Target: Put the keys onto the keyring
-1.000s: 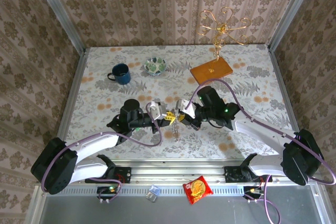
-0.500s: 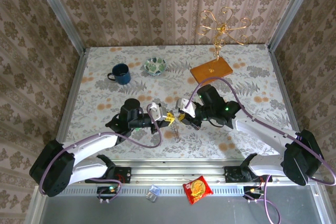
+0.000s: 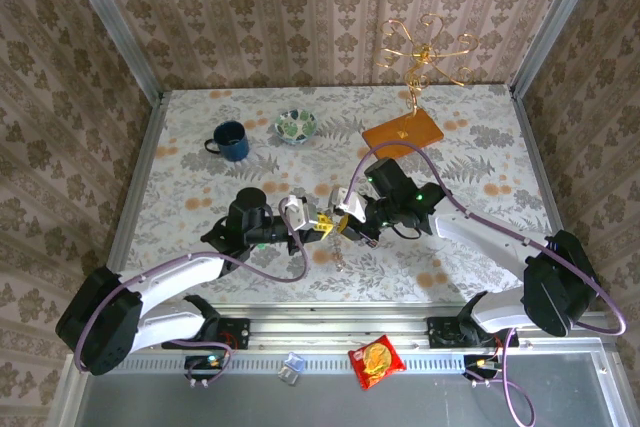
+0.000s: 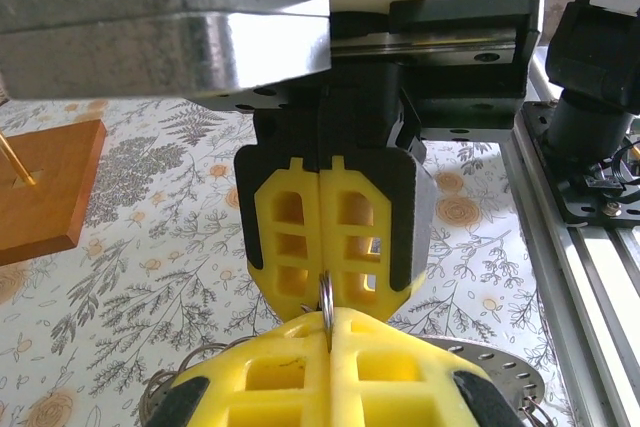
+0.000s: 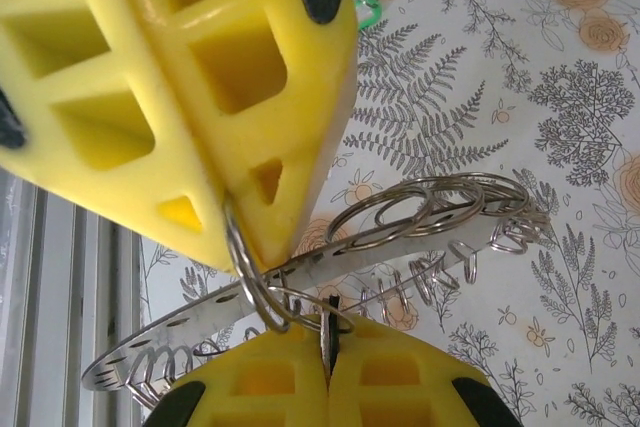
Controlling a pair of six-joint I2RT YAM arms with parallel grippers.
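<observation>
While left tool [image 4: 331, 339] and right tool [image 5: 330, 375] pinch it | keyring [image 4: 326, 295] upright, edge-on

Soft, even light is falling from above on the table [image 3: 480, 147], throwing faint shadows beside the blue mug [image 3: 231, 140]. Up close, the near yellow fingers [image 4: 390, 347] are blurring, and glare is streaking the metal housing [image 4: 200, 47] overhead.

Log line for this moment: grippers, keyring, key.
left gripper shut on keyring | right gripper shut on thin metal piece | tips facing, nearly touching | green-headed key on table
</observation>
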